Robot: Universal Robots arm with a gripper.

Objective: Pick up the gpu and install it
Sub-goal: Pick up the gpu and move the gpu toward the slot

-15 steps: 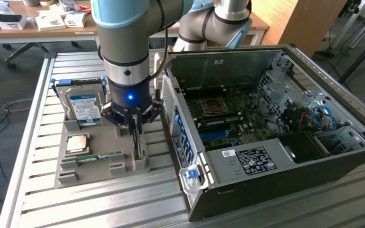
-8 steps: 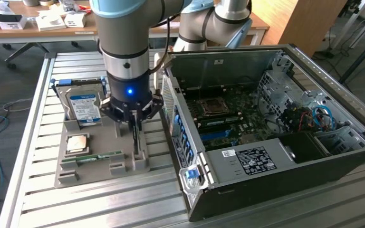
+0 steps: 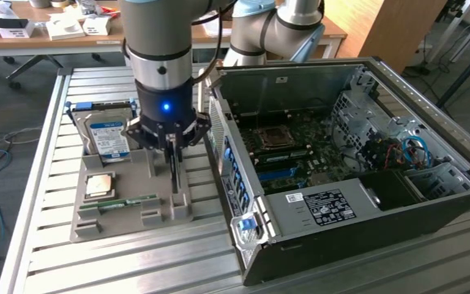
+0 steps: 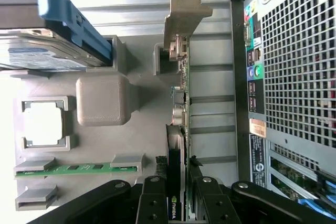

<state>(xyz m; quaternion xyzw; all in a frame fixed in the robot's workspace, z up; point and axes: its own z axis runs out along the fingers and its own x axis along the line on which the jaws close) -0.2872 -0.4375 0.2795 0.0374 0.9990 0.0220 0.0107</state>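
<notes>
In the wrist view the fingers (image 4: 153, 196) clamp the gpu (image 4: 177, 148) standing edge-on.

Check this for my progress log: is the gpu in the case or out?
Out: the gpu stands on edge in the grey holder, outside the computer case.

1. The robot arm (image 3: 160, 37) reaches in from above. Its last part stands almost straight up and down.
2. Behind it, a grey joint (image 3: 278, 27) of the same arm is bent.
3. The black wrist (image 3: 166, 105) has a small blue light shining on it.
4. The gripper (image 3: 173, 153) points straight down.
5. Its two black fingers (image 4: 156, 195) sit one on each side of the gpu (image 4: 177, 150) and squeeze its thin edge.
</notes>
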